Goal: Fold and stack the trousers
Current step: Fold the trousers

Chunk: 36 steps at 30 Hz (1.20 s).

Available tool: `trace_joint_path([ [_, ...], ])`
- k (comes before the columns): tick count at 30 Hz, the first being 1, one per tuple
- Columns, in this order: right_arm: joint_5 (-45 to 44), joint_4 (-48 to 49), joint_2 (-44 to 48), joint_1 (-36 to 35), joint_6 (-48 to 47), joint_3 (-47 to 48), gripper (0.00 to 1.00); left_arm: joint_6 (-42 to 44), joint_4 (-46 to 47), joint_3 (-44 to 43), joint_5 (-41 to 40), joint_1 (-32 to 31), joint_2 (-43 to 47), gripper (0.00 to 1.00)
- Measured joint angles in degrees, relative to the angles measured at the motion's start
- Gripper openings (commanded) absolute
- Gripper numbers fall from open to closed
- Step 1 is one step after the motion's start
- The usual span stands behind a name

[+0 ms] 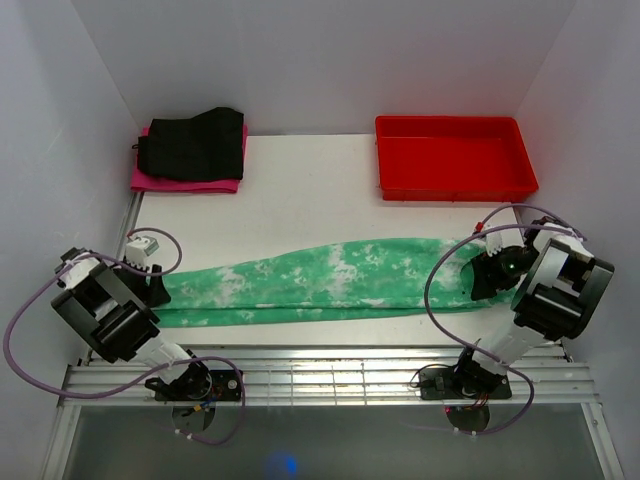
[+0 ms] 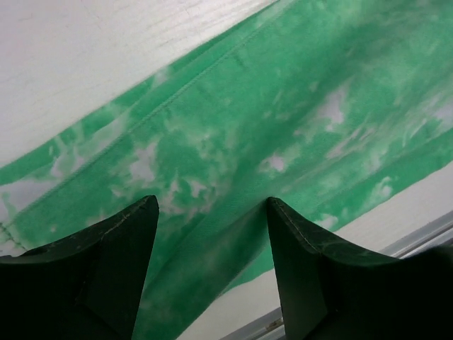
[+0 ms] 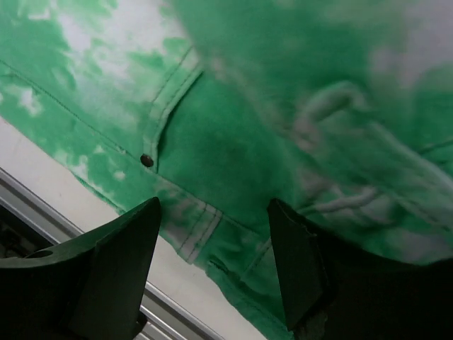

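Left claw [image 2: 211,204] and right claw [image 3: 214,205], the 2 spread, over trousers [image 1: 330,277] (waist rightward)

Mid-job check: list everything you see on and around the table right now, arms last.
trousers: one, green with white tie-dye, laid out left to right across the near part of the table
black garment: one, black, back left, on top of the pink garment
pink garment: one, pink, back left
tray: one, red, back right
table: one, white
metal rail: one, silver, near edge
left gripper: one, black, open over the trousers' left end
right gripper: one, black, open over the trousers' waist end, right
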<state>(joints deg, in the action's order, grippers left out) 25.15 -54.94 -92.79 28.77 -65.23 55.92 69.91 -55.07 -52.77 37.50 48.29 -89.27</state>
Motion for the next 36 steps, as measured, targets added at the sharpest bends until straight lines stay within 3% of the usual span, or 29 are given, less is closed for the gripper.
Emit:
trace_joint_path([
  [5, -3.1, 1.3, -8.0, 2.3, 6.3, 7.0, 0.68, -7.4, 1.5, -4.0, -0.5, -4.3, -2.1, 0.74],
  [11, -7.7, 6.4, -8.4, 4.4, 6.1, 8.5, 0.68, -14.9, 0.2, -15.1, -0.5, -4.6, -5.1, 0.72],
  [15, -8.2, 6.7, -8.1, 4.5, 5.6, 8.4, 0.68, -15.0, -3.0, -15.0, -0.8, -3.3, -4.5, 0.70],
  [19, -7.8, 6.2, -7.9, 4.5, 4.9, 8.4, 0.68, -11.5, -6.1, -9.6, -1.2, -3.2, -1.2, 0.68],
  [21, -7.5, 5.7, -7.8, 4.5, 4.8, 8.6, 0.68, -9.7, -7.8, -6.4, -1.9, -3.2, 0.5, 0.64],
  [27, -6.9, 3.8, -7.8, 4.4, 5.1, 11.1, 0.68, -5.5, -8.7, 0.3, -4.4, -3.2, 3.1, 0.35],
  [29, -7.0, 3.4, -7.8, 4.3, 5.2, 12.0, 0.68, -3.7, -8.8, 2.3, -5.7, -3.2, 3.9, 0.38],
  [31, -7.0, 2.8, -7.8, 4.3, 5.4, 12.7, 0.68, -1.7, -8.3, 4.1, -6.9, -3.2, 5.2, 0.52],
  [34, -7.0, 2.3, -7.8, 4.1, 6.0, 13.7, 0.68, 0.7, -5.7, 7.4, -8.0, -3.2, 11.1, 0.63],
  [36, -7.0, 2.2, -7.8, 3.9, 6.4, 13.9, 0.68, 1.1, -4.4, 8.5, -8.1, -3.2, 17.2, 0.64],
])
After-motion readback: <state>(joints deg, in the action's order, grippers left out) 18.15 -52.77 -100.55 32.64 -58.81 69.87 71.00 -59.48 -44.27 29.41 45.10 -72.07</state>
